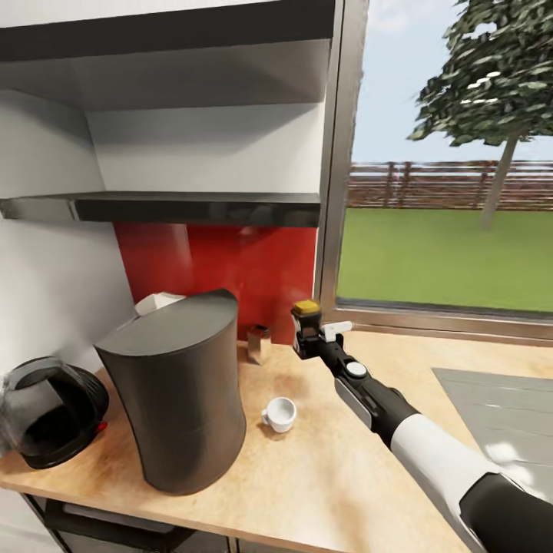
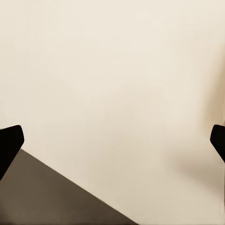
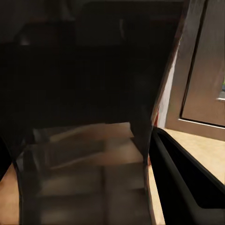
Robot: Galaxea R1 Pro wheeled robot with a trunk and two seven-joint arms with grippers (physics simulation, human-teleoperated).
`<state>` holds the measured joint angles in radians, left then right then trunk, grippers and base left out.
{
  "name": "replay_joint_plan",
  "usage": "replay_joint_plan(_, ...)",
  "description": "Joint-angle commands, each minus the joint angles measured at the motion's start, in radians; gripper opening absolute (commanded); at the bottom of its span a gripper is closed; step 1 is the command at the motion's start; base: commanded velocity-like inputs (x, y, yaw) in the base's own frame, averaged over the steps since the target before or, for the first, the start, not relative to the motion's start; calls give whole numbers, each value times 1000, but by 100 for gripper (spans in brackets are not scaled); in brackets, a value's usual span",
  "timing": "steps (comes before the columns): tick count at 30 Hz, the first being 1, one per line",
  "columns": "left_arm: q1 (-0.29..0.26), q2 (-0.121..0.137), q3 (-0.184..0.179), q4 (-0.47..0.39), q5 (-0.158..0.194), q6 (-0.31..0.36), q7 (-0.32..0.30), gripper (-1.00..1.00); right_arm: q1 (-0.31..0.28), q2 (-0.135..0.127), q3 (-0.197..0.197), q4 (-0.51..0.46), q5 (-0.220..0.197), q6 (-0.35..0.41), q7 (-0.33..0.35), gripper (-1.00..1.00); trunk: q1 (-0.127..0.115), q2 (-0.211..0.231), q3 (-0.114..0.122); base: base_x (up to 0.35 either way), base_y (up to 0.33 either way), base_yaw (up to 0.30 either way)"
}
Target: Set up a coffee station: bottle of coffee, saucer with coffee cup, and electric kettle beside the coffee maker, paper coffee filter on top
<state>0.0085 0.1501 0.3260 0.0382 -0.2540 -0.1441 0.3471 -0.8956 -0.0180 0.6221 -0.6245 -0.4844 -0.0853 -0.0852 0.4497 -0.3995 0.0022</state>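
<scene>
My right gripper [image 1: 308,332] is shut on the bottle of coffee [image 1: 306,310], a dark glass bottle with a yellow cap, held just above the wooden countertop [image 1: 338,476] near the window corner. In the right wrist view the bottle [image 3: 84,117] stands close up against one black finger [image 3: 183,178]. The black and glass electric kettle sits at the counter's left end. The tall dark grey tapered coffee maker stands beside it. The white coffee cup [image 1: 279,413] rests on the bare counter. My left gripper [image 2: 112,145] is open, facing a cream surface.
A small brownish jar [image 1: 259,343] stands against the red backsplash [image 1: 253,269]. A white object [image 1: 157,302] peeks from behind the grey coffee maker. Dark wall shelves [image 1: 169,206] hang above. A grey inset panel [image 1: 491,415] lies at the right, under the window [image 1: 453,230].
</scene>
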Motion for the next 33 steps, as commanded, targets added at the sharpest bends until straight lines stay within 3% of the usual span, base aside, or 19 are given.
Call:
replay_joint_plan(1, -1, 0, 9, 3, -10, -6, 4, 100, 1, -2, 8, -1, -11, -12, -6, -100, 0, 0, 0, 0, 0, 279)
replay_joint_plan(13, -2, 0, 18, -1, -7, -9, 4, 100, 23, -6, 7, 0, -8, -27, -4, -100, 0, 0, 0, 0, 0, 273)
replay_joint_plan(21, -2, 0, 19, 1, -7, -9, 6, 100, 23, -33, 6, 37, -8, -28, 1, -100, 0, 0, 0, 0, 0, 33)
replay_joint_plan(24, -2, 0, 18, 2, -7, -9, 6, 100, 23, -37, 7, 69, -8, -32, 65, -100, 0, 0, 0, 0, 0, 0)
replay_joint_plan(27, -2, -1, 18, 1, -7, -8, 6, 100, 23, -36, 7, 108, -8, -84, 111, -100, 0, 0, 0, 0, 0, 0)
replay_joint_plan(33, -2, -1, 19, 0, -6, -8, 7, 100, 23, -29, 8, 130, -8, -120, 125, -100, 0, 0, 0, 0, 103, 0)
